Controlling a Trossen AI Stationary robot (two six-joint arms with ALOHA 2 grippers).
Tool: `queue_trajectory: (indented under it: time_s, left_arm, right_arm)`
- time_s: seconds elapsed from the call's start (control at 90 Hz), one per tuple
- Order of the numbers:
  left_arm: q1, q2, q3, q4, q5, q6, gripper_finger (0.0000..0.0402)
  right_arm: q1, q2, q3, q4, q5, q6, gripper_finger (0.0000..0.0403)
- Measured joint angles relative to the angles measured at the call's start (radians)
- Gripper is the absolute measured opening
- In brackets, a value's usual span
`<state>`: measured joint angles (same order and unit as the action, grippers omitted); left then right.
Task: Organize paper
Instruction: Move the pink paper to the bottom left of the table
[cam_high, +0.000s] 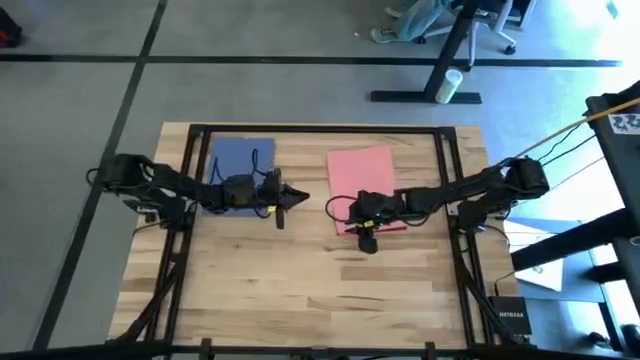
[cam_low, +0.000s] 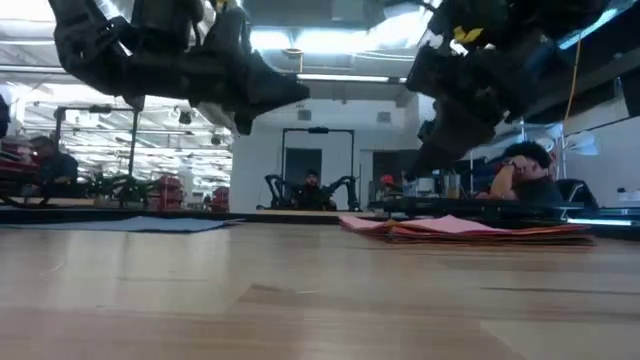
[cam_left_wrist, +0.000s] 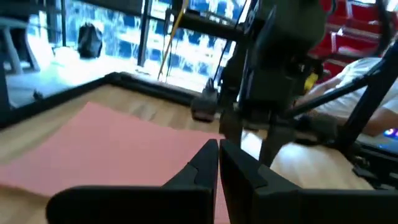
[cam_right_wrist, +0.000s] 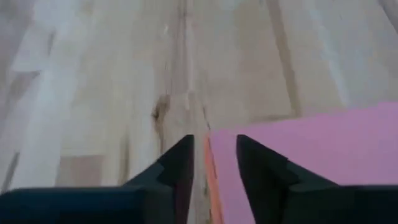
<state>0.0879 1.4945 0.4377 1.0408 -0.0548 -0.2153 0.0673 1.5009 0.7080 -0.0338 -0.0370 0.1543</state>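
Observation:
A stack of paper with a pink sheet on top (cam_high: 362, 172) lies flat on the wooden table, right of the middle; an orange sheet's edge (cam_right_wrist: 210, 186) shows under it. A blue sheet (cam_high: 238, 158) lies flat at the far left. My right gripper (cam_right_wrist: 214, 163) hovers open above the pink stack's near edge, clear of it. My left gripper (cam_high: 300, 197) is shut and empty; it hangs above the table between the blue sheet and the pink stack (cam_left_wrist: 106, 146), pointing toward the stack.
A black frame (cam_high: 320, 129) runs along the table's far edge and down both sides. The near half of the tabletop (cam_high: 310, 290) is bare wood. Beyond the far edge, people sit at desks (cam_low: 520, 175).

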Motion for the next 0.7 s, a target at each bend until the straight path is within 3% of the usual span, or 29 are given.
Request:
queue_trajectory:
  time_s: [0.2, 0.467, 0.556, 0.7]
  left_arm:
    - [0.0, 0.0, 0.0, 0.0, 0.002, -0.017, 0.0]
    - [0.006, 0.001, 0.048, -0.032, -0.003, -0.035, 0.0003]
    - [0.006, 0.001, 0.072, -0.046, 0.072, -0.078, 0.0023]
    - [0.005, 0.001, 0.103, -0.101, 0.071, -0.169, 0.0081]
  right_arm:
    - [0.007, 0.076, 0.044, -0.021, 0.015, -0.004, 0.0111]
    - [0.007, 0.074, 0.093, -0.044, 0.027, -0.005, 0.0107]
    - [0.007, 0.082, 0.101, -0.046, 0.027, -0.005, 0.0107]
    - [0.007, 0.092, 0.1, -0.061, 0.027, -0.002, 0.0107]
